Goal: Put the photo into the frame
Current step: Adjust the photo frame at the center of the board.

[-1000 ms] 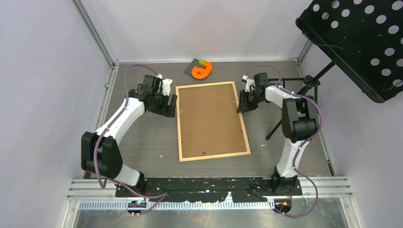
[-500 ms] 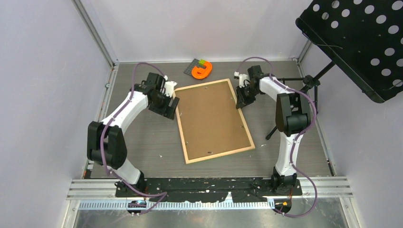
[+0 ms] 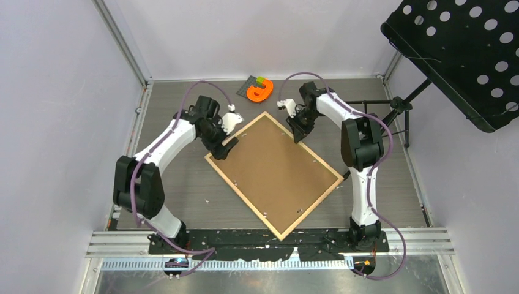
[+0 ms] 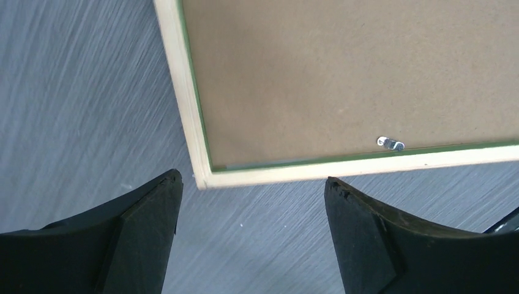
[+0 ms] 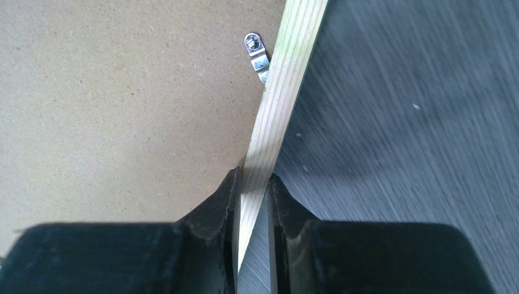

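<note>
Clamped on a pale rail of the frame (image 3: 312,209) with the right pincer (image 5: 252,177); left pincer (image 4: 252,179) spread wide at a corner, gripping nothing. Lying back-up, askew on the desk (image 3: 183,184), brown backing board (image 3: 272,171) seated. No photo in sight, possibly already under the board.

Left fingers (image 4: 147,233) gape wide; right fingers (image 5: 214,211) pinch tight.

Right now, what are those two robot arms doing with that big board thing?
The right claw is pinching the wooden rail of the frame, which lies slanted on the table with its brown backing board facing up. The left claw is open beside a corner, holding nothing. No photo is showing.
</note>
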`<state>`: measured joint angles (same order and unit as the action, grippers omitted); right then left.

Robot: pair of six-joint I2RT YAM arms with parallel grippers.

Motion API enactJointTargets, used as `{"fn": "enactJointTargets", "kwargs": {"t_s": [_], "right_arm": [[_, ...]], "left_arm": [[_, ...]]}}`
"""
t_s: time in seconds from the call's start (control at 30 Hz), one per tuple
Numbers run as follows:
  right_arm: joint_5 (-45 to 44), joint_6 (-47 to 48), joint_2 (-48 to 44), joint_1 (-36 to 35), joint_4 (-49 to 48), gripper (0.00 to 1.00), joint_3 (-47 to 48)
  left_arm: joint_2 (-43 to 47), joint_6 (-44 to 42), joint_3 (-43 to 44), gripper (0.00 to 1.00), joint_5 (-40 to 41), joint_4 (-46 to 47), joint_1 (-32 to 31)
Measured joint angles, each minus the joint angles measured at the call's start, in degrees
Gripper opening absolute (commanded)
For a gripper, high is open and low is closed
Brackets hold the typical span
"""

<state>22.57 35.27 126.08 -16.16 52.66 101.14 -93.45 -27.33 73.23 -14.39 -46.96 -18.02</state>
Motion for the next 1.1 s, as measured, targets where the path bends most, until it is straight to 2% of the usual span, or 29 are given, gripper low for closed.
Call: {"fn": "enactJointTargets", "kwargs": {"t_s": [0.17,0.47,0.67,0.9,1.1], "right_arm": [[1.2,2.1,1.62,-0.98,2.73,0.06,2.58],[2.16,2.12,4.63,-1.01,6.69,0.06,7.34],[2.01,2.14,7.48,-1.57,8.17,0.06,12.46],[1.55,2.12,7.58,-1.86,7.91,0.06,12.74],[1.53,2.01,7.58,-1.9,7.87,0.06,12.72]], "left_arm": [[4.13,-11.28,-2.78,0.85,-2.36,1.62,-5.07],[11.19,-21.57,-13.51,0.81,-4.26,4.04,-16.92],[11.26,-26.21,-18.08,0.76,-3.78,4.87,-19.61],[10.27,-30.01,-18.88,0.66,-1.36,7.04,-21.86],[10.27,-33.18,-23.32,0.6,1.6,9.03,-23.8]]}}
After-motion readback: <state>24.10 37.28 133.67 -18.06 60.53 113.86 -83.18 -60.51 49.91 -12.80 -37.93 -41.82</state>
